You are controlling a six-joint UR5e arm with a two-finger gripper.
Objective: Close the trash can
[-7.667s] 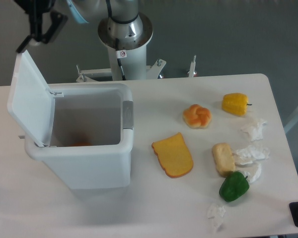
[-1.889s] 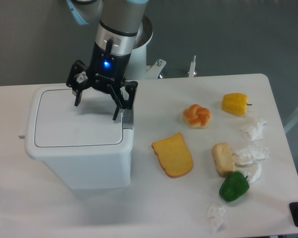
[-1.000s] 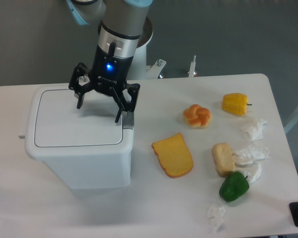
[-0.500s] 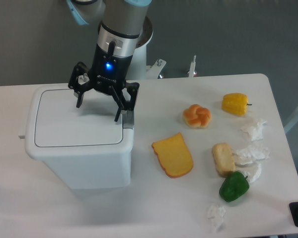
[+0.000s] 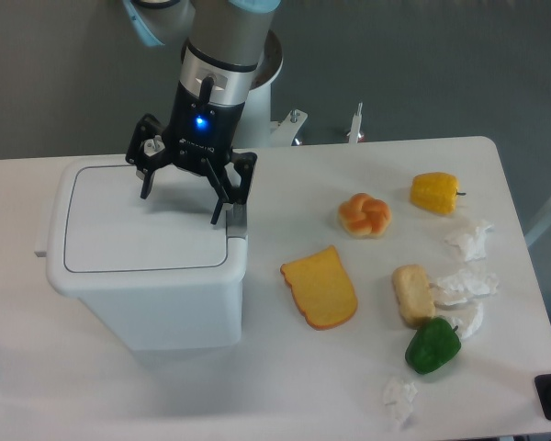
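We are finding the gripper with its fingers spread wide and gripping nothing, hanging over the right rear part of the lid. The trash can is sitting directly beneath it, at the table's left side, its long axis running left to right. The lid is lying flat and appears flush with the rim. The grey latch tab is lying just right of the right fingertip; we cannot tell whether the tips are touching the lid. We are judging the closing essentially done.
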